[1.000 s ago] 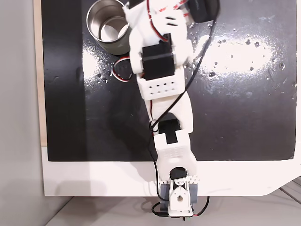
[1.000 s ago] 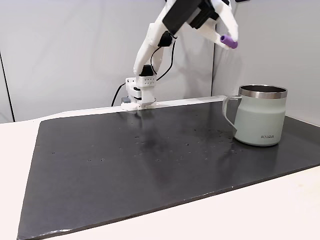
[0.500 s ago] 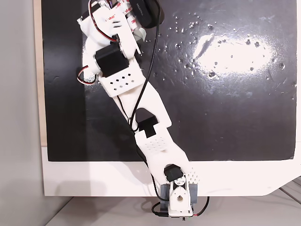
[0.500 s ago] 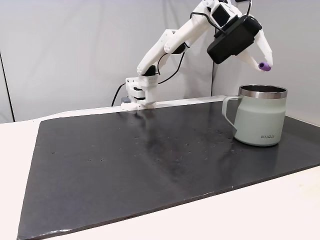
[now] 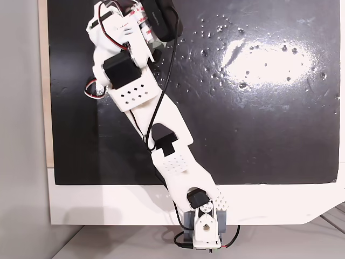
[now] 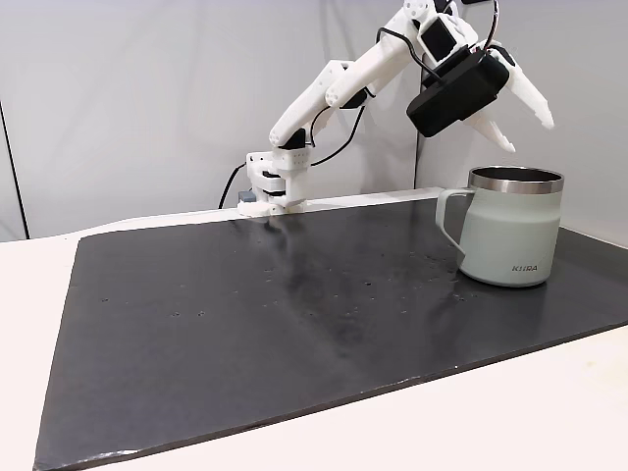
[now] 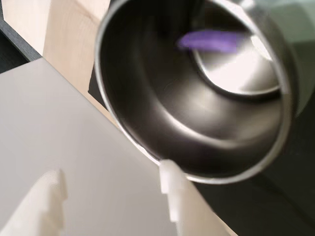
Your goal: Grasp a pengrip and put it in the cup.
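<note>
The cup (image 6: 510, 240), a pale grey-green steel mug with a loop handle, stands at the right of the black mat. My gripper (image 6: 528, 135) hangs open just above its rim, with nothing between the fingers. In the wrist view I look at a slant into the cup (image 7: 147, 98). The pengrip (image 7: 211, 42) shows there as a blurred light-purple streak inside it, close to the shiny bottom. My gripper (image 7: 110, 174) spreads its white fingertips at the lower edge of that view. From above, my arm (image 5: 126, 81) covers the cup.
The black mat (image 6: 245, 324) lies on a white table, speckled with small droplets (image 5: 253, 54). My arm's base (image 6: 275, 186) is clamped at the table's far edge. A pale wooden strip (image 7: 69, 44) borders the mat beside the cup.
My arm swung over the cup carrying the pengrip between its fingers. The gripper has now opened and the pengrip has left it and shows inside the cup.
</note>
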{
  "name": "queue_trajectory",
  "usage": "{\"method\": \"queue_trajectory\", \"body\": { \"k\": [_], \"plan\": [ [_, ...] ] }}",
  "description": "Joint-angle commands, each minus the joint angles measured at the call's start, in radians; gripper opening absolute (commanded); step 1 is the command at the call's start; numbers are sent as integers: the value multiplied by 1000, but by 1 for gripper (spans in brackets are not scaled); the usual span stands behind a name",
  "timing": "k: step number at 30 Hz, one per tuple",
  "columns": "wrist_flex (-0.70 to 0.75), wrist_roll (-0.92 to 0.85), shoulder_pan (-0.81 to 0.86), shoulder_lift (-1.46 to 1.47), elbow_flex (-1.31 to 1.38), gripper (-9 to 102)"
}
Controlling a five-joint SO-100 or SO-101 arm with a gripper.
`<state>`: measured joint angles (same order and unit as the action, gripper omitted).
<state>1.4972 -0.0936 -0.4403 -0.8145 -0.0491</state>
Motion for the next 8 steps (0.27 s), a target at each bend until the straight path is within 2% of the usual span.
{"method": "queue_trajectory", "body": {
  "k": [1,8],
  "plan": [
    [5,9,-5,-21,58,20],
    [6,9,11,-21,58,19]
  ]
}}
